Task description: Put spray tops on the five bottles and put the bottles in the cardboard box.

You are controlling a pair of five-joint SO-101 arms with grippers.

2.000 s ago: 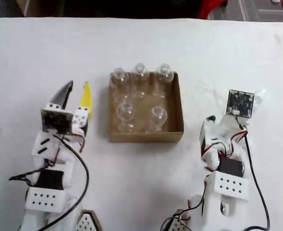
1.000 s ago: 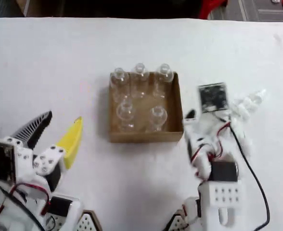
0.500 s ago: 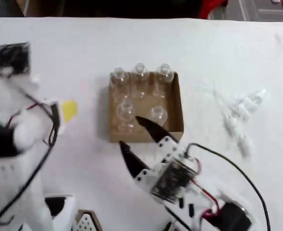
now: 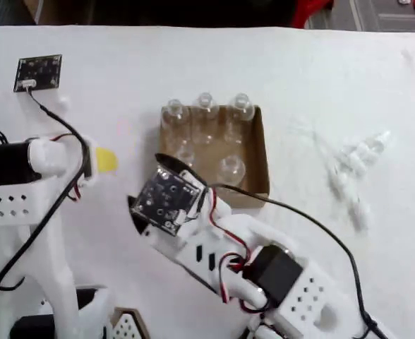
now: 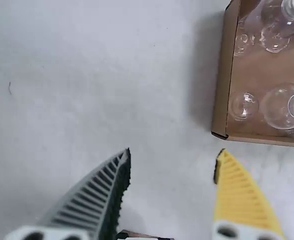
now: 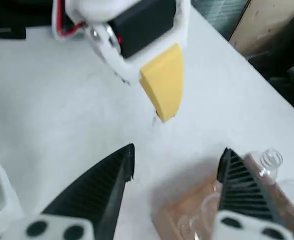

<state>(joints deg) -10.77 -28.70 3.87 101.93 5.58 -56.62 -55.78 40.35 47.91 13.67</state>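
Observation:
The cardboard box (image 4: 258,152) sits mid-table and holds several clear bottles (image 4: 205,106) standing upright with bare necks. Clear spray tops (image 4: 356,159) lie in a loose pile on the table right of the box. My right gripper (image 4: 142,179) hangs open over the box's front left corner, its black fingers (image 6: 102,185) spread and holding nothing. My left gripper (image 5: 174,152) is open above the bare table left of the box (image 5: 227,75), and its yellow finger (image 4: 103,159) also appears as the yellow finger (image 6: 164,85) ahead of my right gripper.
The right arm's body (image 4: 264,272) stretches diagonally across the table in front of the box. The left arm (image 4: 17,191) stands tall at the left edge. The table's far edge (image 4: 207,27) meets a dark floor.
My right arm has swung from the right side across the front of the box to its front left corner. The left arm has lifted and drawn back to the left.

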